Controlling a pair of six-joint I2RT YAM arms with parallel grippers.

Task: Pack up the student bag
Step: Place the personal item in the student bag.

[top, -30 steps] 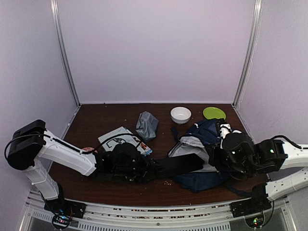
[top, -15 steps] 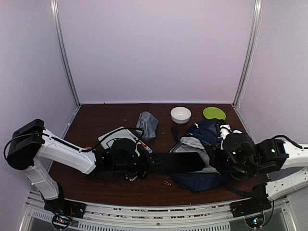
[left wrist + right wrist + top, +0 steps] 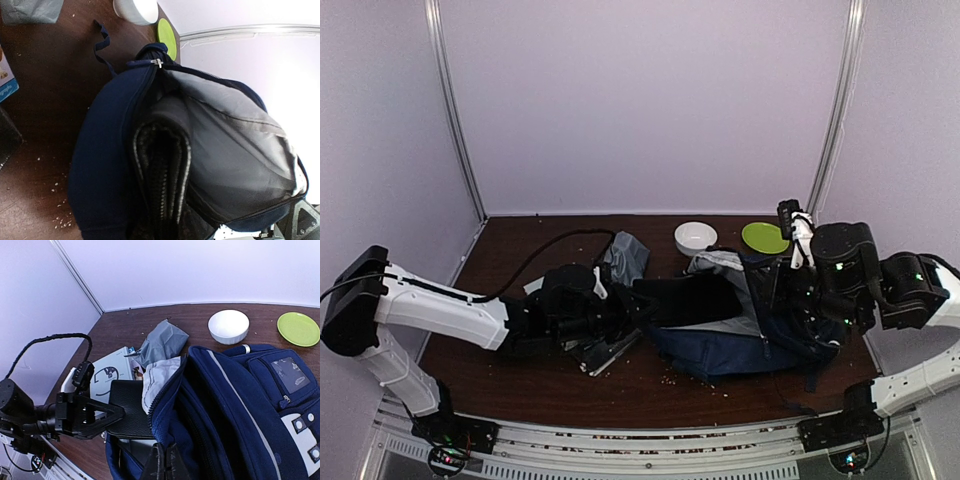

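The navy student bag (image 3: 720, 345) lies on its side at centre right, its mouth facing left. My right gripper (image 3: 167, 465) is shut on the bag's zipper rim (image 3: 172, 385) and holds the mouth open and raised. My left gripper (image 3: 102, 420) is shut on a flat black case (image 3: 132, 407), whose far end sits inside the opening. From the left wrist the case (image 3: 162, 175) shows edge-on, between the blue wall (image 3: 100, 165) and the grey lining (image 3: 235, 155). In that view my own fingers are hidden.
A white book (image 3: 107, 372) lies on the brown table under my left arm. A grey fabric pouch (image 3: 626, 258) sits behind it. A white bowl (image 3: 695, 238) and a green plate (image 3: 765, 235) stand at the back right. Crumbs dot the table near the bag.
My right gripper has lifted the bag's rim up and back, opening the mouth. My left arm has carried the black case up and back, into the opening.
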